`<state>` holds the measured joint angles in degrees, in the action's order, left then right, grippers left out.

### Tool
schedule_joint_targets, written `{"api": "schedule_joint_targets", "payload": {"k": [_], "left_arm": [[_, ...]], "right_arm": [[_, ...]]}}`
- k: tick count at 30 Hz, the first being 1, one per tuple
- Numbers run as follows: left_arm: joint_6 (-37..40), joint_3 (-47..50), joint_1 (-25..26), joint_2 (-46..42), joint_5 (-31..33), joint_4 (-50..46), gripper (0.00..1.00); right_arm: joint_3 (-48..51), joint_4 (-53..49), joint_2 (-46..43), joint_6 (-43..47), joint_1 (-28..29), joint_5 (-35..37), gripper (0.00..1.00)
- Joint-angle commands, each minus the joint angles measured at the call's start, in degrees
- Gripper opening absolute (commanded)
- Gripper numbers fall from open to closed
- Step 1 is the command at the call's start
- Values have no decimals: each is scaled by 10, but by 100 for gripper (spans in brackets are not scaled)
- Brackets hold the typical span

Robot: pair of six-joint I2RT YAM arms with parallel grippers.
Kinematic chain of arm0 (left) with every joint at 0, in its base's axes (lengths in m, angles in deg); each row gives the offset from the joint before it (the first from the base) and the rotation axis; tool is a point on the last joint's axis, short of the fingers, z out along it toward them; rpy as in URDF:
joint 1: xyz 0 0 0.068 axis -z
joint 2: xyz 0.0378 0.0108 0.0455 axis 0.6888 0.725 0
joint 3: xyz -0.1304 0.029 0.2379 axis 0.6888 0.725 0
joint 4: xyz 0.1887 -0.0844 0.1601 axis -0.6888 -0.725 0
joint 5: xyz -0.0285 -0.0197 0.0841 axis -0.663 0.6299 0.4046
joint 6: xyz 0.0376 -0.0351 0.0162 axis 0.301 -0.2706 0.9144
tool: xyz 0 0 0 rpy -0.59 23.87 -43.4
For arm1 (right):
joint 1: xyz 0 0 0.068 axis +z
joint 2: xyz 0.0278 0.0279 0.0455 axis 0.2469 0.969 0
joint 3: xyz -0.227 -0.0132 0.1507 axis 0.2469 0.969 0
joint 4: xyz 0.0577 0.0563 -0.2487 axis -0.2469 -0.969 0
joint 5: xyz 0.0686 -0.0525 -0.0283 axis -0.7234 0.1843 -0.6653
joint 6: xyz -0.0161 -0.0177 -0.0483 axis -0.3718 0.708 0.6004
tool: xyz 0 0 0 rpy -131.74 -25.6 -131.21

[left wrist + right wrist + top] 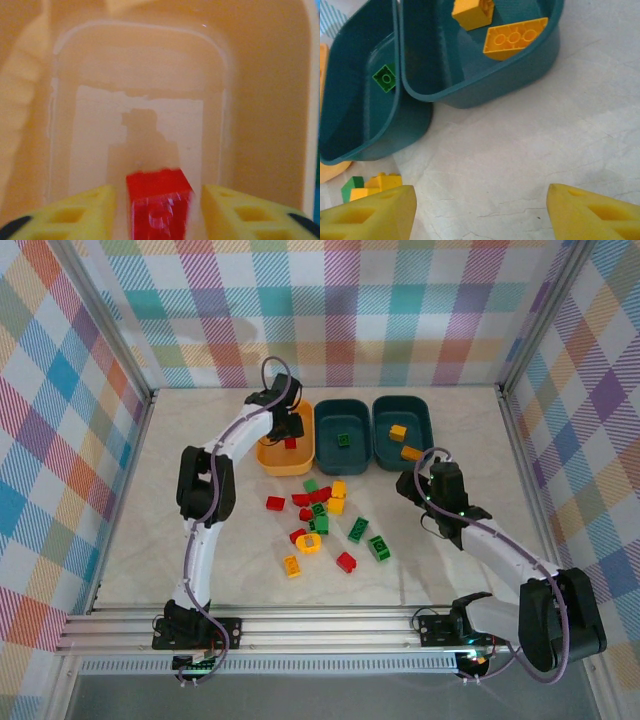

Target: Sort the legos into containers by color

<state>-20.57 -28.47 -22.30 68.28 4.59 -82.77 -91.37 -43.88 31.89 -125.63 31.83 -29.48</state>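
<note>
Left arm reached to the far side of the table (400, 575), with the left gripper (290, 428) above the yellow-orange tub (270, 462). This tub was the leftmost of three set side by side toward the far edge.

In the left wrist view, a red brick (159, 197) sat between the yellow fingers (75, 215). A thin gap showed on each side of it, so the jaws stood apart and were not clamped on it. The brick was blurred, and I could not tell whether it touched the tub floor. Its shadow lay on the floor just beyond it.

Right gripper (480, 195) hung over bare table just near of the right teal tub (415, 418). Its fingers were spread wide with nothing between them.

- **Right teal tub:** held a chunky yellow brick (472, 12). A flat yellow brick (515, 36) leaned hollow side up against the near wall.
- **Middle teal tub (328, 425):** held one green brick (344, 440). This tub touched the right teal tub.
- **Unsorted pile (318, 512):** red, green and yellow bricks lay at the table's centre, near of the tubs.
- **Strays around the pile:**
  - A red piece (275, 503) lay on the left.
  - A yellow piece (291, 565) and another red one (346, 561) lay toward the near edge.
  - Two green pieces (379, 547) lay on the right.
</note>
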Motion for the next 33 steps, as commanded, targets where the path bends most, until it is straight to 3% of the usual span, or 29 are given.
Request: {"api": "schedule_joint_targets", "payload": {"k": [1, 3, 6, 11, 17, 20, 26, 31, 33], "left_arm": [[11, -13, 2, -45, -26, -8, 64], [10, 23, 2, -92, -33, 11, 74], [-9, 133, 3, -196, -54, 76, 80], [-90, 462, 17, -413, -77, 279, 86], [-195, 798, 32, -593, -91, 457, 88], [-206, 869, 48, -643, -83, 460, 89], [-199, 903, 62, -706, -65, 434, 90], [-193, 894, 62, -719, -54, 431, 92], [-190, 890, 62, -709, -56, 429, 92]], "right_arm": [[-33, -27, -1, 38, 22, -15, 72], [-49, -59, -2, 55, 44, -15, 73], [-70, -126, -9, 74, 85, -8, 74], [-100, -249, -4, 94, 161, -2, 74], [-97, -355, 28, 59, 230, -10, 73], [-103, -389, 63, 58, 256, -19, 75], [-129, -414, 145, 63, 285, 1, 73], [-136, -390, 159, 72, 288, 34, 54], [-149, -388, 159, 88, 288, 28, 38]]}}
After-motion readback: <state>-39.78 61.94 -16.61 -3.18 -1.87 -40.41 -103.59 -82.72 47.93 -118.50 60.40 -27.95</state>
